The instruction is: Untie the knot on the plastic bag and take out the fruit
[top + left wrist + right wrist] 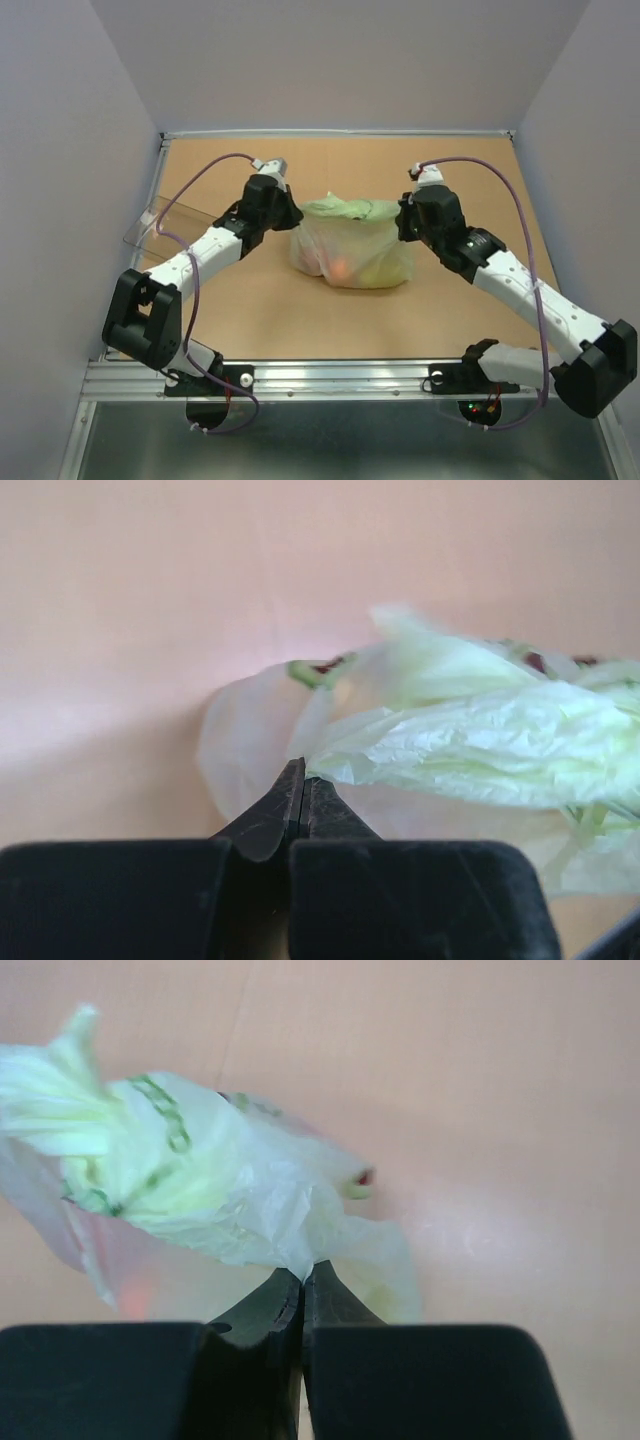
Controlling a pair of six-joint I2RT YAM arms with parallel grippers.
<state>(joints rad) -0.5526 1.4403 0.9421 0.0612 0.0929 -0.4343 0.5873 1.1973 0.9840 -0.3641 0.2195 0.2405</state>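
The pale green plastic bag [352, 248] sits mid-table between both arms. Its top is a bunched green band of film [350, 209]; I cannot make out the knot in it. Fruit shows through the film as an orange blur [341, 268] and a yellowish one [378, 266]. My left gripper [296, 215] is shut on the film at the bag's upper left edge; the wrist view shows its tips [303, 770] pinching the film [480, 740]. My right gripper [403, 220] is shut on the film at the upper right edge [303, 1272], the bag [190, 1175] stretching away from it.
A clear rigid box [150, 225] lies at the table's left edge beside the left arm. Grey walls close in the table at the left, back and right. A metal rail [330, 378] runs along the near edge.
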